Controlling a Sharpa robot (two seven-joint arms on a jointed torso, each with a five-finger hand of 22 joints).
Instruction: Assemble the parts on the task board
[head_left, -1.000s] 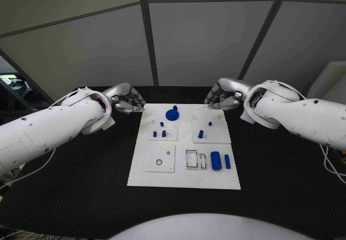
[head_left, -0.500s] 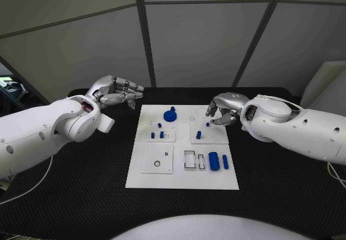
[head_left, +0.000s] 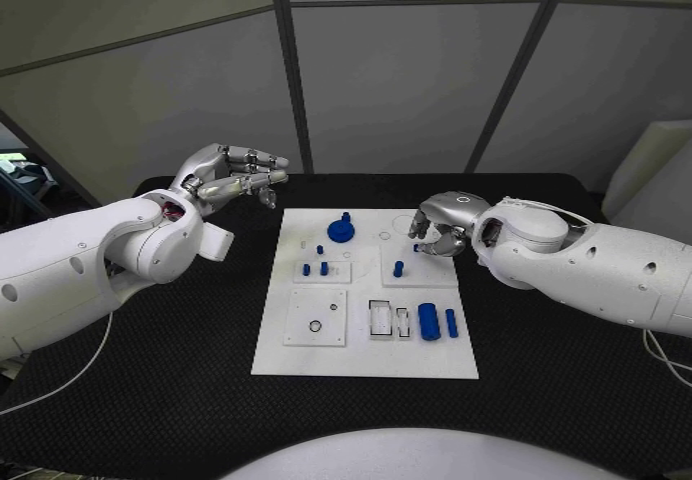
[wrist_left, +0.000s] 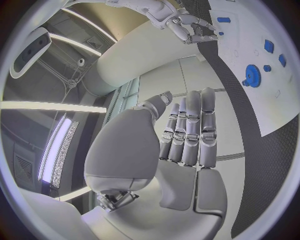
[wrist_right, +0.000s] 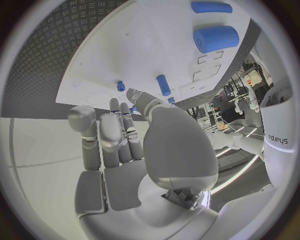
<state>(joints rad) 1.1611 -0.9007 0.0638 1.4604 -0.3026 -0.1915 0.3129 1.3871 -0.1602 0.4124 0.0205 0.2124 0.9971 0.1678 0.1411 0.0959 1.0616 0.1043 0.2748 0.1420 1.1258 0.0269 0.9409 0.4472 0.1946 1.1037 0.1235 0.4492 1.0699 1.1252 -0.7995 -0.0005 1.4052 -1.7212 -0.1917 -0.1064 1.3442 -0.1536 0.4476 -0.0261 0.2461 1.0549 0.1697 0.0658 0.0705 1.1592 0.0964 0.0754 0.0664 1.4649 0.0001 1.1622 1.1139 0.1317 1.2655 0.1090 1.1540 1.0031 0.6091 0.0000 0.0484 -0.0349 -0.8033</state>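
Now the right hand (head_left: 441, 226) hangs over the far right corner of the white board (head_left: 289, 360), fingers half curled and apart, nothing in them. Just below it a small blue peg (head_left: 398, 268) stands upright on the board's right square plate, and the wrist camera shows that peg (wrist_right: 162, 84) just past the fingertips (wrist_right: 115, 105), apart from them.

The left hand (head_left: 231, 178) is raised off the table (head_left: 144, 400), beyond the board's far left corner, fingers stretched out side by side and holding nothing; from its own wrist the fingers (wrist_left: 190, 125) look straight and close together.

On the board, a blue gear (head_left: 342, 230) with a knob sits near the far edge, left of the middle. Two short blue pegs (head_left: 315, 269) stand on the left square plate. Nearer the front, a thick blue cylinder (head_left: 428, 328) lies beside a thinner blue rod (head_left: 451, 322), right of an open rectangular slot (head_left: 382, 318). A square plate with an oval hole (head_left: 316, 326) sits front left.
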